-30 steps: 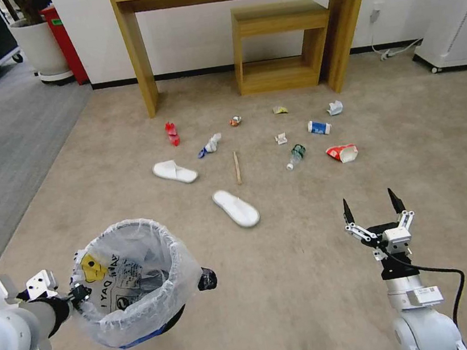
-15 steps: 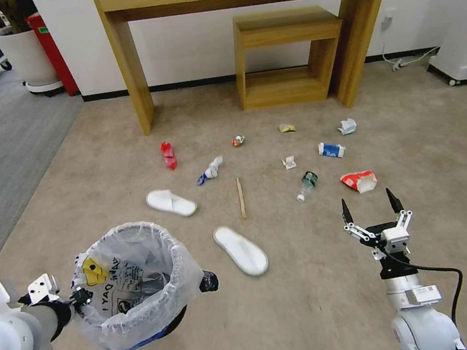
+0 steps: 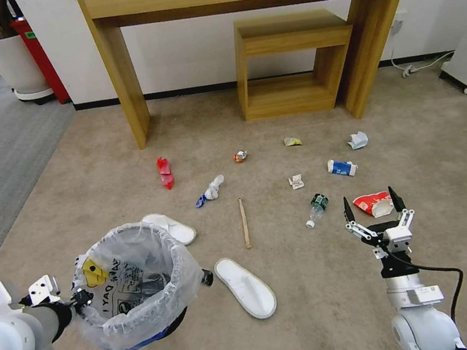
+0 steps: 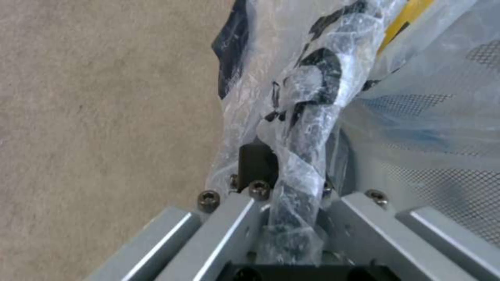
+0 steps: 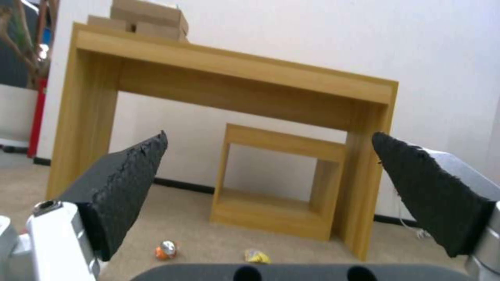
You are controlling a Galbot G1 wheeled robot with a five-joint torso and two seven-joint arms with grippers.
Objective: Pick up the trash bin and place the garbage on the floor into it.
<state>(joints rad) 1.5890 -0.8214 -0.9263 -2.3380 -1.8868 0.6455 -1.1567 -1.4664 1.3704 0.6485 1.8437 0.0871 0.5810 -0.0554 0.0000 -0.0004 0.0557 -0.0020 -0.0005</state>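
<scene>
Head view: left gripper, jaws pinching the rim, holds the trash bin above the floor. Right gripper hovers, jaws spread. Near slipper beside bin; no litter collected yet.

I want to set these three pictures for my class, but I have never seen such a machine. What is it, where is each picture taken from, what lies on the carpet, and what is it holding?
It is a wheeled robot with two arms. The wide picture comes from its head; the other two come from cameras on its wrists. The left gripper is shut on the rim of the trash bin, seen close in the left wrist view. The right gripper is open and empty. On the floor lie two white slippers, a wooden stick, a clear bottle, a red wrapper and a carton.
</scene>
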